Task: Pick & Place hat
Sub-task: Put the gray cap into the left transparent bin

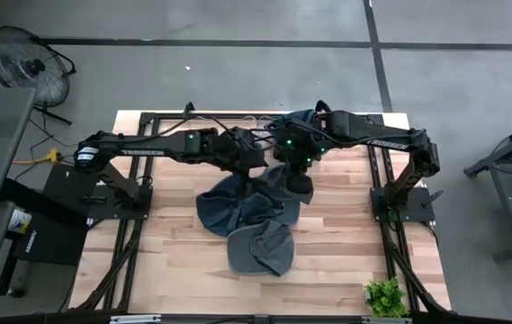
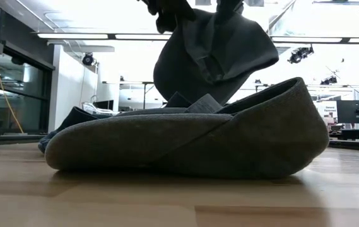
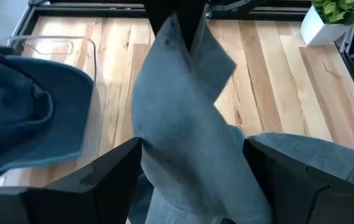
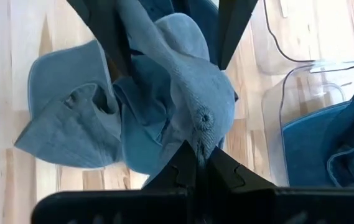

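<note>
The right gripper (image 4: 196,158), jaws clamped on a hat (image 4: 192,93), holds it lifted above the pile of hats (image 1: 251,220) mid-table. The left gripper (image 3: 192,177), jaws apart, flanks the hanging cloth. Next, probably a handover or carry to the clear bin (image 4: 301,93) near the table's back edge.

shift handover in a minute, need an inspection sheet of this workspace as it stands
surface: wooden table, bare planks at the front
job's things: lifted hat hangs from the right gripper; more grey-blue hats heaped mid-table; one hat in a clear bin
clutter: small potted plant at the front right corner
grippers: right gripper shut on the lifted hat; left gripper open, its fingers either side of the hanging cloth
cables: yellow cable on the floor, left of the table
surroundings: floor fan, concrete floor
</note>
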Robot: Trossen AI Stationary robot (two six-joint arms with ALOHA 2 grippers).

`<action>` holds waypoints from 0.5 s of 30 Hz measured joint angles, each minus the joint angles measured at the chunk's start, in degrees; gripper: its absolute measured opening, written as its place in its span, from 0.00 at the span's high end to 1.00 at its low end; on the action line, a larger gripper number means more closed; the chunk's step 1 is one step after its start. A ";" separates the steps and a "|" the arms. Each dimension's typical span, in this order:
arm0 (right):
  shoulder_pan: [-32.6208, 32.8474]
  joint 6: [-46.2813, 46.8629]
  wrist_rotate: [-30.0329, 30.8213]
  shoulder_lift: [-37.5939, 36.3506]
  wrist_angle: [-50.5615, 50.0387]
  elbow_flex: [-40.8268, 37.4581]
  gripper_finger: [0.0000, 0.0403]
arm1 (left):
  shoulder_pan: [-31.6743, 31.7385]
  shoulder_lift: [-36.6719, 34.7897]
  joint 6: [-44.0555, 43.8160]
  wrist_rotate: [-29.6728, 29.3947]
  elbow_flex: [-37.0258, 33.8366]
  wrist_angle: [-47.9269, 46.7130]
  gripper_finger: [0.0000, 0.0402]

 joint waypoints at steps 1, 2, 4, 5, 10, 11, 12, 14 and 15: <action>0.00 -0.26 -0.02 -0.02 -0.05 0.00 1.00 | 0.00 0.02 -0.50 -0.01 0.00 -0.13 0.31; 0.00 -0.51 -0.02 -0.11 -0.14 0.00 1.00 | 0.00 0.04 -1.06 -0.01 0.00 -0.67 0.32; -0.02 -1.51 -0.05 -0.12 -0.40 0.00 1.00 | 0.00 0.04 -2.29 0.02 0.00 -1.24 0.34; -0.02 -1.85 -0.07 -0.19 -0.68 0.00 1.00 | -0.02 0.04 -2.68 0.01 0.00 -1.60 0.36; -0.02 -4.17 -0.08 -0.52 -2.19 -0.01 1.00 | -0.04 0.13 -4.00 -0.52 -0.02 -2.00 0.54; -0.02 -4.60 -0.11 -0.52 -2.44 -0.02 1.00 | -0.04 0.13 -3.98 -0.55 -0.02 -1.72 0.59; -0.04 -5.06 -0.22 -0.52 -2.72 -0.02 1.00 | -0.04 0.13 -4.00 -0.63 -0.02 -1.36 0.64; -0.02 -5.84 -0.66 -0.53 -2.80 -0.01 1.00 | -0.04 0.13 -4.04 -0.69 -0.02 -1.31 0.75; -0.02 -6.13 -1.02 -0.52 -2.76 -0.02 0.99 | -0.04 0.13 -4.04 -0.68 -0.02 -1.33 0.81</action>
